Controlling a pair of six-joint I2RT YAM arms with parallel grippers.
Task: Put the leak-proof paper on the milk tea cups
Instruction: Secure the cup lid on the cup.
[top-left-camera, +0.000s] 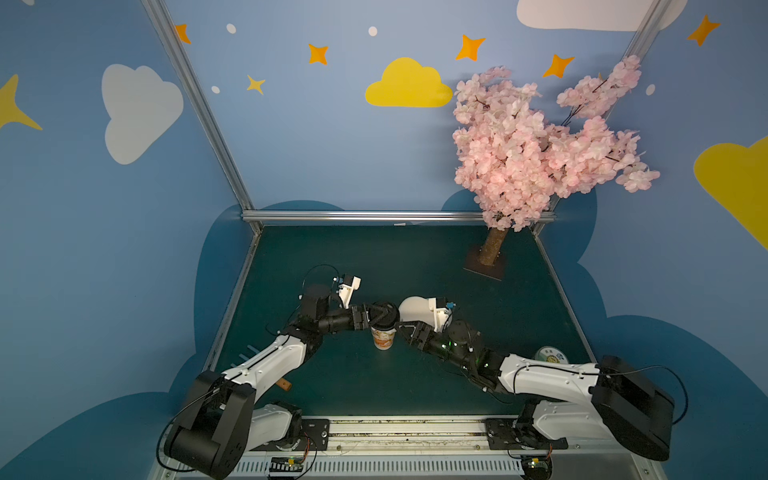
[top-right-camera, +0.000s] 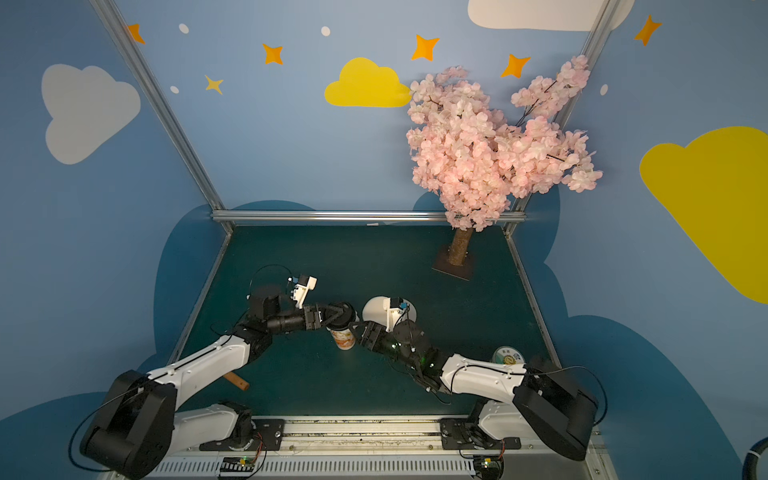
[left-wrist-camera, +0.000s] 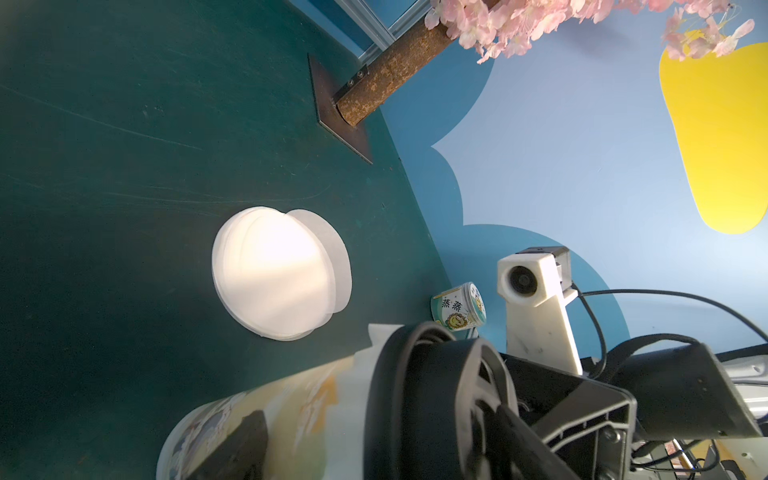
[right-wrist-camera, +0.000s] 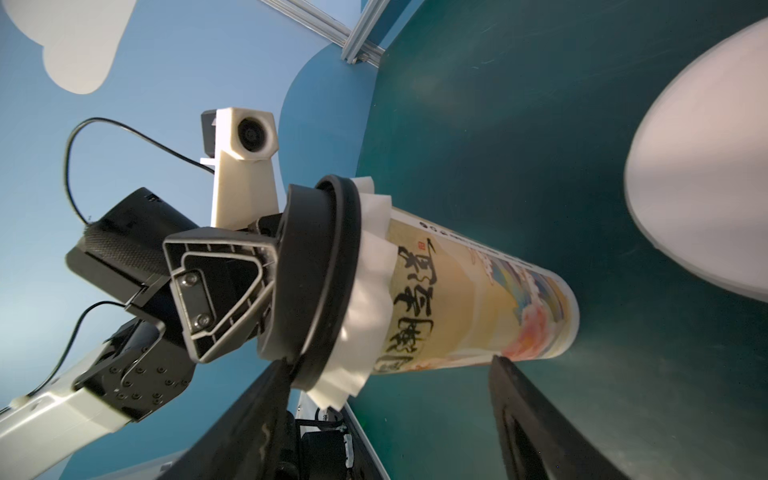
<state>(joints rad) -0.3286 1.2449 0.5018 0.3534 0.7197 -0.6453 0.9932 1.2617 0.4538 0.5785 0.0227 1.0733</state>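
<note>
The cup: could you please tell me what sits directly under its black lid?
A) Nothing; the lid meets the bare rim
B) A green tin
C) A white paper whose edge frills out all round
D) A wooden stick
C: in the right wrist view the paper frills out between the lid and the cup.

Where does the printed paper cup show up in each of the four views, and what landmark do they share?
Top view: cup upright at mid-table, under a black lid.
Top view: cup also mid-table, same pose.
Left wrist: cup close up, seen side-on.
Right wrist: cup fills the middle, print facing the camera.
Shared landmark: the stack of white paper discs beside the cup, visible in all four.
</note>
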